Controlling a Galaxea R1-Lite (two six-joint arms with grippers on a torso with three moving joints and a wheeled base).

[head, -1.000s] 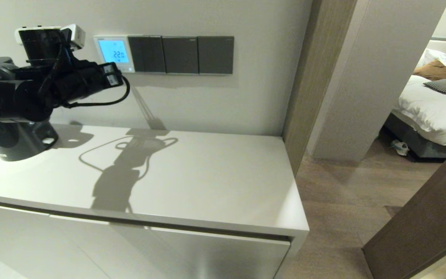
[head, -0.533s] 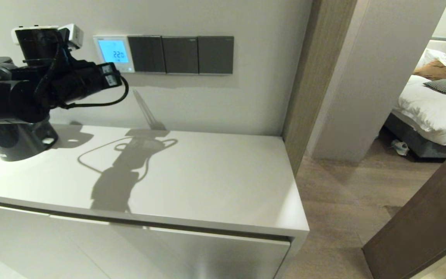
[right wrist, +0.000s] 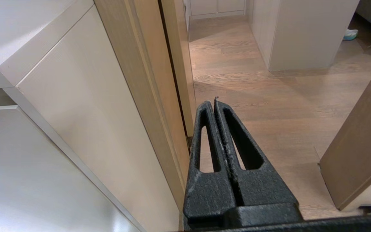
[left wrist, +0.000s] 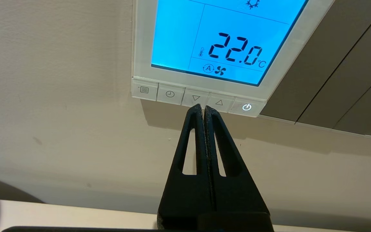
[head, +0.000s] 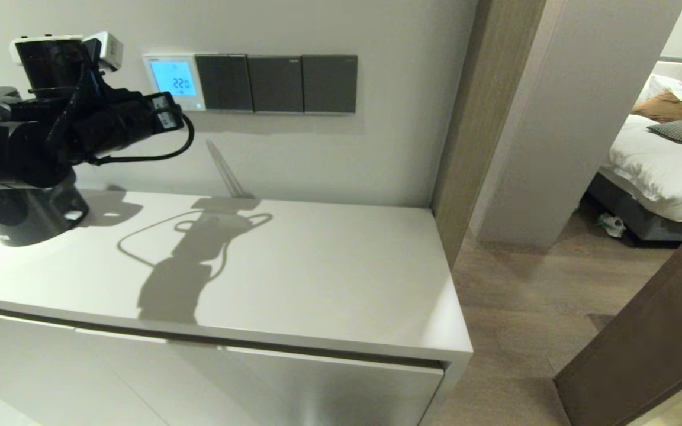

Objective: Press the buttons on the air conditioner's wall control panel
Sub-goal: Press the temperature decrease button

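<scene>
Your left pincer (left wrist: 203,108), closed and empty, points at five buttons (left wrist: 196,97) under one lit panel (left wrist: 224,42); three dark switches (head: 276,83) sit beside it above a white counter (head: 317,266).

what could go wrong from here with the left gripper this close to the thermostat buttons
1. The left gripper, shut, has its tip at the seam between the down button and the up button; a straight push might hit both or the wrong one.
2. The power button sits just beside the up button, so a small sideways slip could switch the control panel off.
3. The tip is narrow and hard; pushing too firmly may mark the buttons.
</scene>
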